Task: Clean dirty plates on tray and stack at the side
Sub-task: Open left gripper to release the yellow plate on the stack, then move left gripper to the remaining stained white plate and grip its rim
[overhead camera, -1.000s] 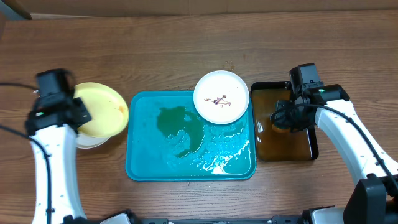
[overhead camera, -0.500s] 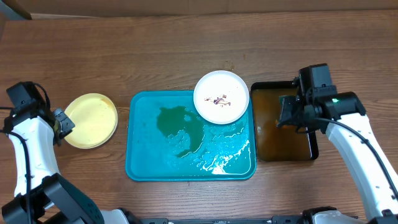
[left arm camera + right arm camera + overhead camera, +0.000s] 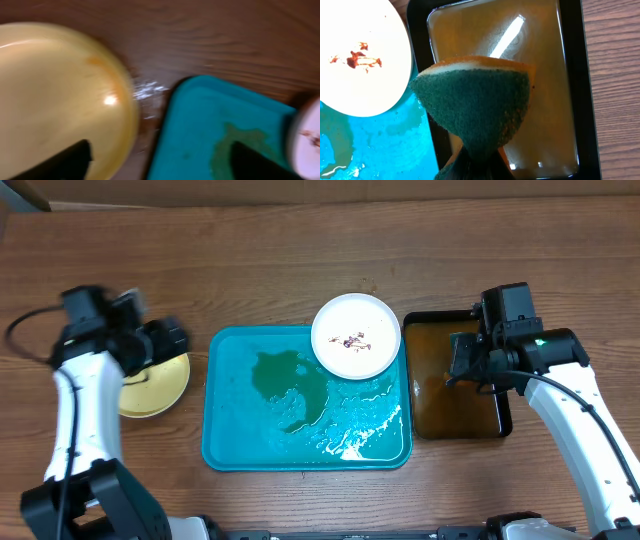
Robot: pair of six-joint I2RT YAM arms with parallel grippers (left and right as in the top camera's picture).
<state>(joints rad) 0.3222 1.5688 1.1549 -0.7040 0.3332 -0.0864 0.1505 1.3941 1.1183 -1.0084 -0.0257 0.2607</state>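
Observation:
A white dirty plate with dark brown smears rests on the back right corner of the teal tray, and it also shows in the right wrist view as the white plate. A pale yellow plate lies on the table left of the tray. My left gripper hovers over its right edge, open and holding nothing. In the blurred left wrist view, the left gripper spans the gap between yellow plate and tray. My right gripper is shut on a green-and-orange sponge.
A black tray with brownish liquid stands right of the teal tray, and the sponge hangs over it. Water and a dark green smear lie in the teal tray. Bare wooden table stretches along the back.
My left gripper opened and let go of the yellow plate, which now lies on the table. The left arm then swung back right over the plate. The right arm barely moved.

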